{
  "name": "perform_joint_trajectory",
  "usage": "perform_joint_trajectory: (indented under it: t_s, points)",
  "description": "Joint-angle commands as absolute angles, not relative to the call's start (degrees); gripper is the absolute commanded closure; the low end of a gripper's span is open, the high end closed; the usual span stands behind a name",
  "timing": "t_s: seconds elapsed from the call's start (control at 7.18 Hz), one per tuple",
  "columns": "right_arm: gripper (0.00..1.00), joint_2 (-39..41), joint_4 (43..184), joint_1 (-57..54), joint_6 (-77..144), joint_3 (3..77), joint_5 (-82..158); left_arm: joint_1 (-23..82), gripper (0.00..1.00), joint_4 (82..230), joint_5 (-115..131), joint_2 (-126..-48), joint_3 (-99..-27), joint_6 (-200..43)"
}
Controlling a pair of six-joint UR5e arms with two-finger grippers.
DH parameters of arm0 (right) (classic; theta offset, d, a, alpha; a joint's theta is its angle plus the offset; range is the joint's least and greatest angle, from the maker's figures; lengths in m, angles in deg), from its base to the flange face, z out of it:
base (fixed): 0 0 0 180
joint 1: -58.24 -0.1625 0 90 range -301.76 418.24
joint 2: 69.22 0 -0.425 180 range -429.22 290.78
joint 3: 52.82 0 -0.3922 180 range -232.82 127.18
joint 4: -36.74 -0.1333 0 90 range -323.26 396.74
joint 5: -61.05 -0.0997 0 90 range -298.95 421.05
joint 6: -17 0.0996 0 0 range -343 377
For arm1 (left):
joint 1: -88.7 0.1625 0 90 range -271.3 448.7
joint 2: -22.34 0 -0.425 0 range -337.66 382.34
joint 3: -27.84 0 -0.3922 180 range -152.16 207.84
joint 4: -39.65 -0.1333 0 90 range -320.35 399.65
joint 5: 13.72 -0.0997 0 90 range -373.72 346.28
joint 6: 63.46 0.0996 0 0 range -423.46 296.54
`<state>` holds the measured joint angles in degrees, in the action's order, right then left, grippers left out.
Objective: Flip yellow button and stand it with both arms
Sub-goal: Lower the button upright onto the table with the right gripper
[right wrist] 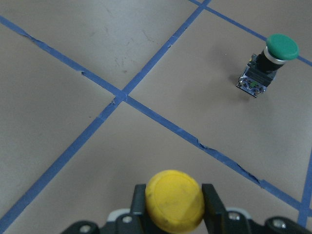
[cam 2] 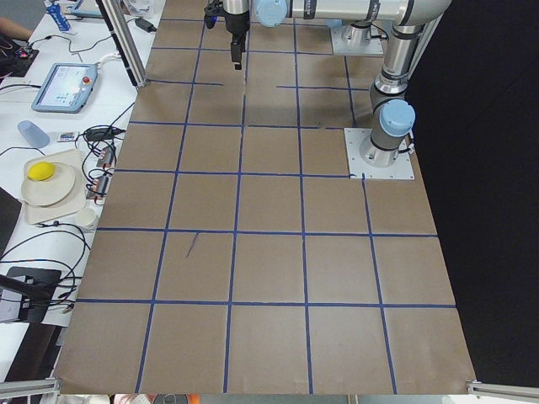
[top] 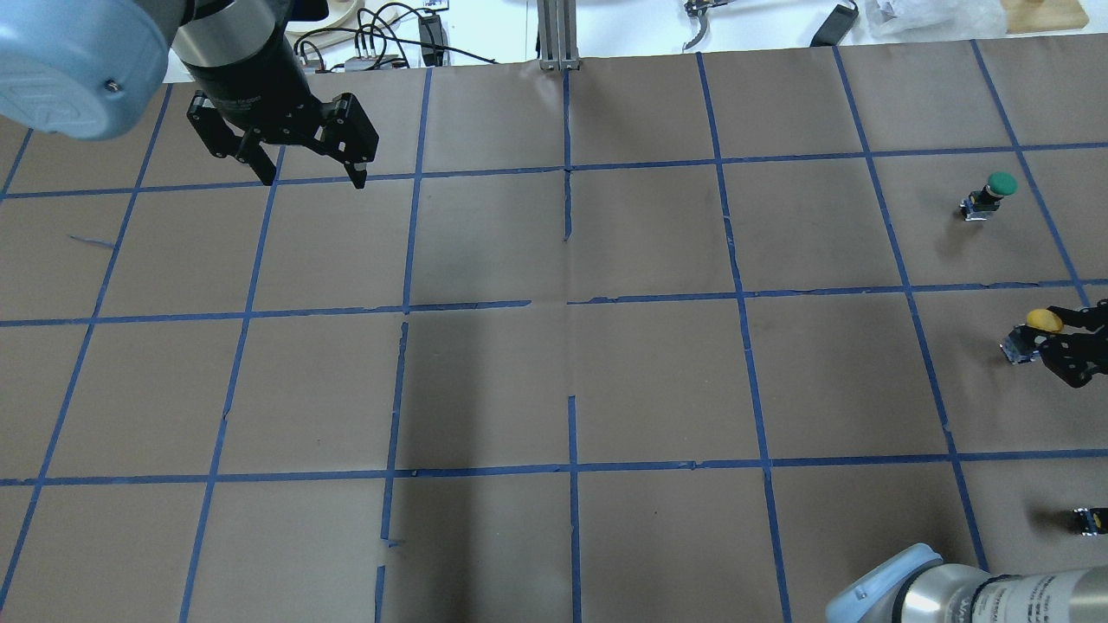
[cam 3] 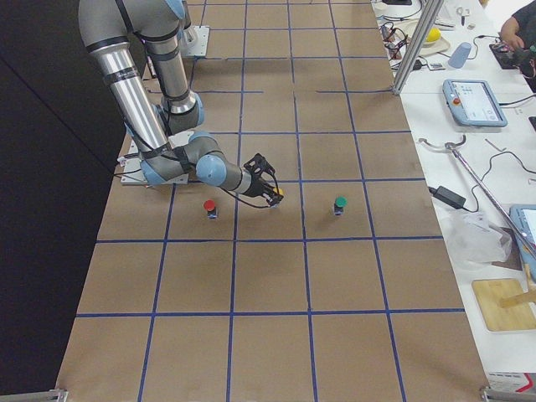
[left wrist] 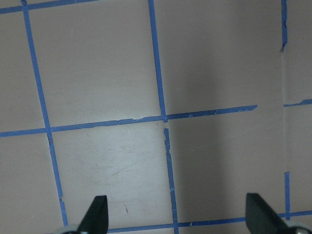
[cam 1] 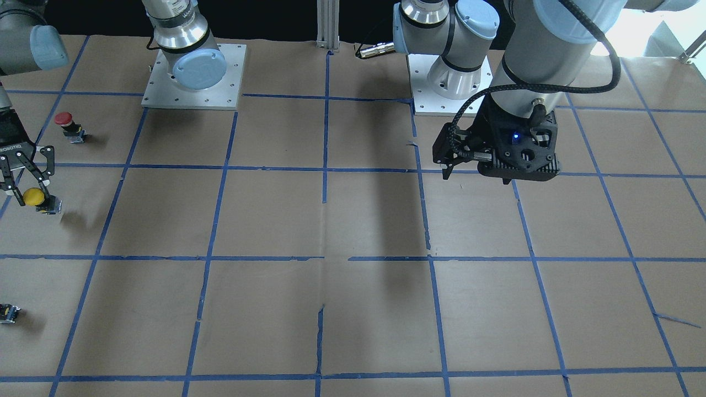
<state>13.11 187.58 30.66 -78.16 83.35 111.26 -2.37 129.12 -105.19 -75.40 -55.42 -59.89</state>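
The yellow button (cam 1: 34,197) has a round yellow cap on a dark blocky body. My right gripper (cam 1: 25,179) is shut on it just below the cap and holds it tilted, slightly above the paper, at the table's far right. The right wrist view shows the cap (right wrist: 174,200) between the two fingers (right wrist: 212,202). It also shows in the overhead view (top: 1043,321), in the right gripper (top: 1060,342). My left gripper (top: 313,180) is open and empty, high over the far left of the table. Its fingertips (left wrist: 97,214) stand wide apart over bare paper.
A red-capped button (cam 1: 65,120) stands near the right arm's base. A green-capped button (top: 995,186) stands beyond the yellow one, also in the right wrist view (right wrist: 270,61). The red-capped button's dark body shows at the overhead view's right edge. Brown paper with a blue tape grid (top: 567,303) covers the table.
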Motion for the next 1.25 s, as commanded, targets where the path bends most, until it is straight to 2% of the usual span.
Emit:
perform_joint_trajectory:
  t_s: [0.0, 0.28, 0.42, 0.56, 0.7, 1.11]
  points:
    - [0.94, 11.65, 189.92, 31.17, -74.88, 82.88, 111.32, -2.26, 0.01, 129.13, -105.13, -75.4, -55.39, -59.95]
    - [0.93, 11.39, 193.34, 31.17, -72.31, 82.97, 111.67, -2.26, 0.01, 129.13, -105.13, -75.4, -55.39, -59.95]
    - [0.88, 11.38, 193.45, 31.17, -72.21, 82.97, 111.94, -2.26, 0.01, 129.13, -105.22, -75.4, -55.39, -59.95]
    - [0.43, 11.21, 193.19, 31.17, -72.3, 82.97, 111.94, -2.26, 0.01, 129.13, -105.22, -75.4, -55.39, -59.95]
    - [0.35, 11.03, 193.18, 31.17, -72.3, 82.97, 112.46, -2.26, 0.01, 129.13, -105.22, -75.31, -55.48, -59.95]
    - [0.33, 11.9, 192.39, 30.99, -69.17, 82.97, 115.34, -2.26, 0.01, 129.13, -105.22, -75.31, -55.48, -59.95]
